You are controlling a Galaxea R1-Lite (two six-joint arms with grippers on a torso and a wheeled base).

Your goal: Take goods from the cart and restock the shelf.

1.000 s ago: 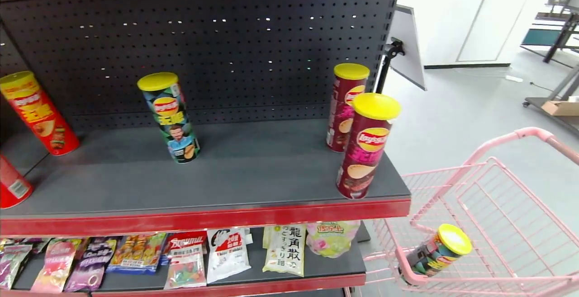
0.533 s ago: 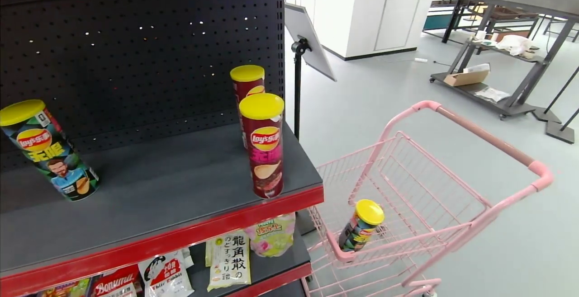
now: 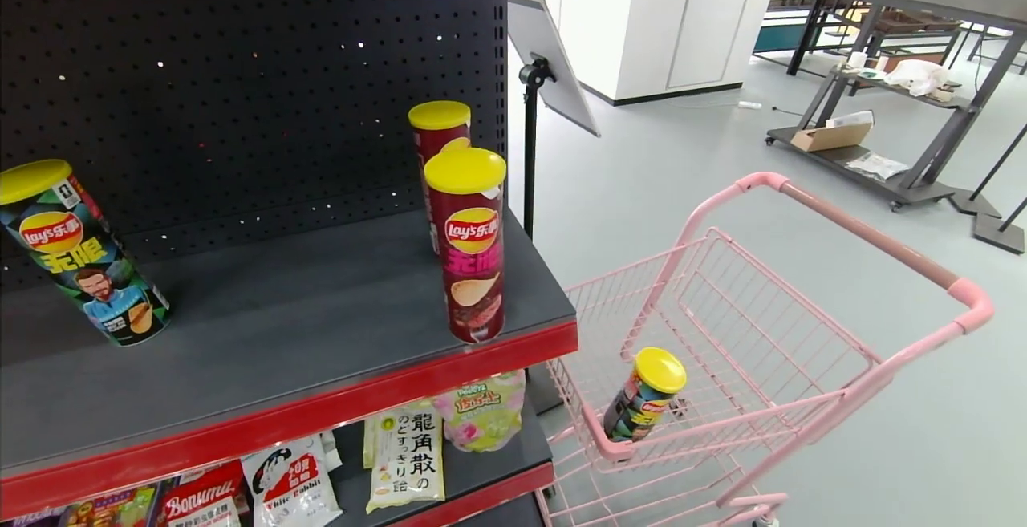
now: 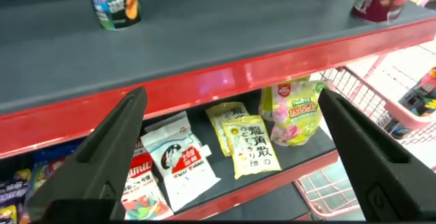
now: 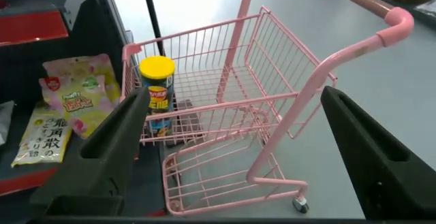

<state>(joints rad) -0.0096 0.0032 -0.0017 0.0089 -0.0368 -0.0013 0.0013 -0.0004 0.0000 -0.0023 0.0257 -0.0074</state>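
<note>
Nearest, the left gripper (image 4: 231, 98) hangs with its jaws spread wide and nothing between them, facing the red front edge of the dark grey metal shelf (image 3: 321, 407). The right gripper (image 5: 233, 94) is likewise released and empty, pointed nearly level toward the pink wire shopping cart (image 3: 870, 242), probably because that arm is better placed for the pick.

In the head view, flat snack packets (image 3: 405, 455) lie on the lower tier at about 7 o'clock. At 5 o'clock the one item left to restock, a dark multicoloured chip can with a yellow lid (image 3: 642, 399), leans tilted against the cart's near corner, beside the shelf end. It rests on the wire basket floor, lid up.

On the upper board a maroon yellow-lidded chip can (image 3: 473, 270) stands upright at the front edge near the centre of that view. A second maroon can (image 3: 437, 130) stands just behind it at 12 o'clock, so the two form a row by flavour. At 9 o'clock a matching dark multicoloured can (image 3: 80, 262) stands alone, and the bare board around it looks like the fitting spot for the cart's can.
</note>
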